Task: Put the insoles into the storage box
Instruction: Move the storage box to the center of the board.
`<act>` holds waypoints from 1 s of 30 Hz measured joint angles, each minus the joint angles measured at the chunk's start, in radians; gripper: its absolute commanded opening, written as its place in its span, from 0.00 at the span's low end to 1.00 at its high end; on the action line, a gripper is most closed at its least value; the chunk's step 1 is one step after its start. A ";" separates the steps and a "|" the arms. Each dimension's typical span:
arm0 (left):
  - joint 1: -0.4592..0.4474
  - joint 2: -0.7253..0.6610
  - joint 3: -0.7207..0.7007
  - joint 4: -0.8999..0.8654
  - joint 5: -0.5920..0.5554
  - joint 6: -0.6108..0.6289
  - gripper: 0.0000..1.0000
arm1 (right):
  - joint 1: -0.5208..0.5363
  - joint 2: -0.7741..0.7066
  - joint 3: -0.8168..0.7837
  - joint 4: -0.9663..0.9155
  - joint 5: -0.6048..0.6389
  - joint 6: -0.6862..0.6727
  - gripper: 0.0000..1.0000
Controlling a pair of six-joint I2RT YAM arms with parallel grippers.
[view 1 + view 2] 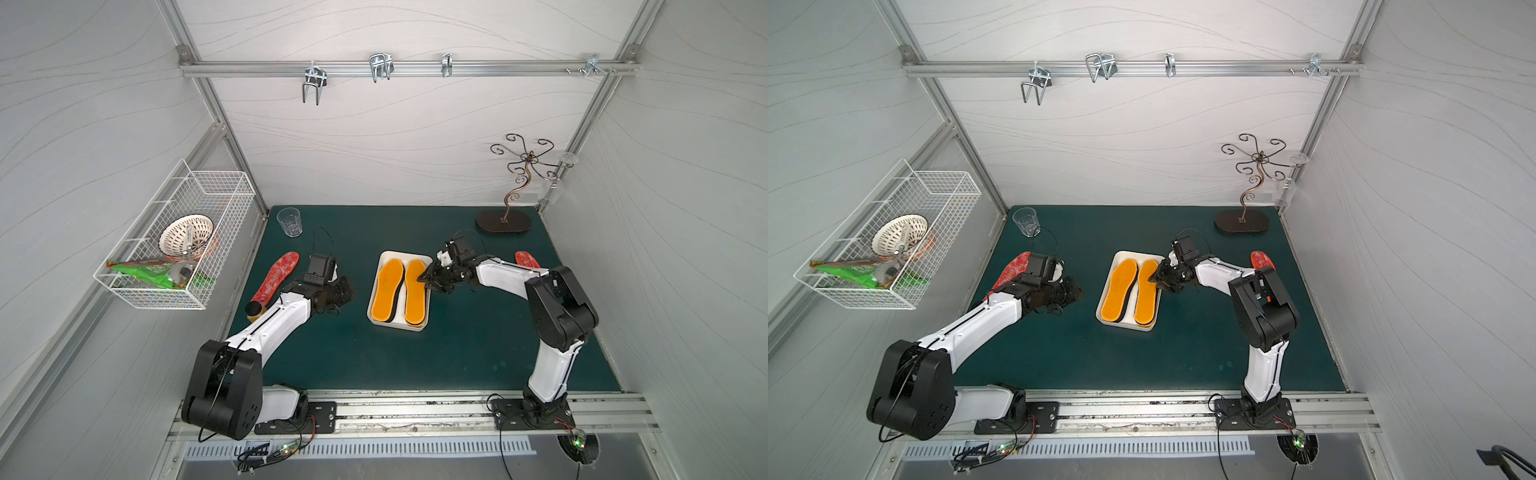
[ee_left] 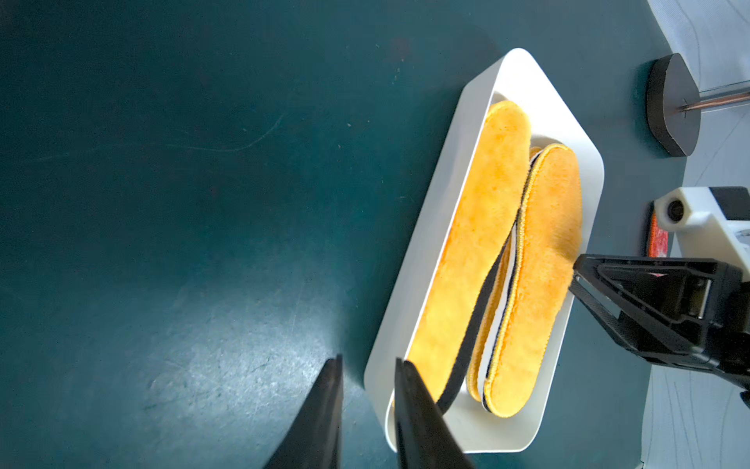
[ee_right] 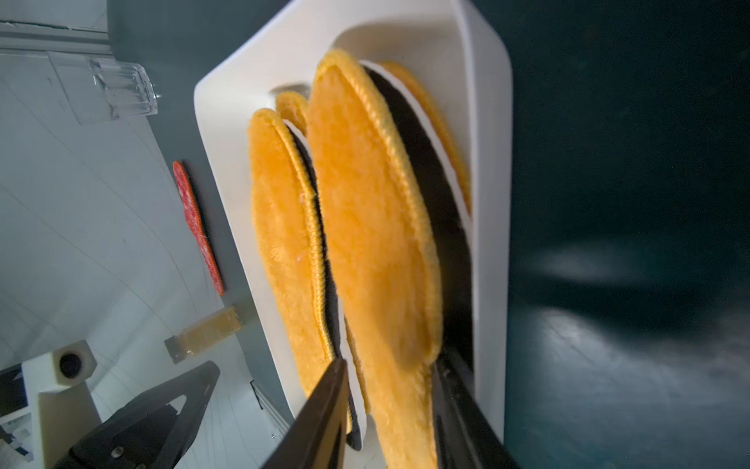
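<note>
- Storage box (image 1: 397, 326): it sits mid-tabletop and holds two stacks side by side. Each is topped by an orange insole, with black and white edges showing beneath.
- Right pincer (image 3: 391, 359): it is at the box's right wall. Its jaws stand parted, with the middle of the right stack's top orange insole (image 3: 373, 227) between them. You appear to be letting go, though I cannot confirm both fingers are clear of the pile.
- Left pincer (image 2: 369, 359): it is slightly parted and empty, low over the tabletop just beside the box's left wall.
- Outstanding: one red mottled insole (image 1: 276, 276) lies left of the box, its heel under the left arm. The other red insole (image 1: 527, 259) lies right of the box, mostly hidden behind the right arm.
- Risk: if you withdraw with a finger catching that insole's fuzzy face, it may drag over the shallow wall.
- Risk: the stacks sit near rim height, so the red insoles could slide off.
- Risk: a careless swing of the left pincer could nudge the box.
</note>
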 measured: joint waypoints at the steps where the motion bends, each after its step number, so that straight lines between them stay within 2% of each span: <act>1: 0.000 0.001 -0.001 0.000 0.000 0.000 0.27 | -0.006 0.002 0.012 -0.021 0.002 -0.022 0.40; 11: 0.000 0.012 -0.002 0.006 0.007 0.000 0.28 | -0.023 0.001 0.154 -0.227 0.097 -0.258 0.42; 16: 0.000 0.026 -0.002 0.008 0.011 0.000 0.26 | -0.002 -0.035 0.171 -0.288 0.142 -0.334 0.39; 20: -0.001 0.077 0.008 0.013 0.023 0.005 0.21 | 0.052 -0.092 0.143 -0.304 0.183 -0.359 0.34; 23: -0.006 0.131 0.019 0.037 0.033 0.002 0.17 | 0.074 -0.154 0.088 -0.306 0.218 -0.363 0.26; 26: -0.020 0.183 0.046 0.050 0.030 0.004 0.17 | 0.058 -0.221 0.037 -0.314 0.270 -0.364 0.19; 30: -0.067 0.261 0.109 0.050 0.013 0.015 0.16 | -0.012 -0.285 -0.002 -0.321 0.286 -0.359 0.19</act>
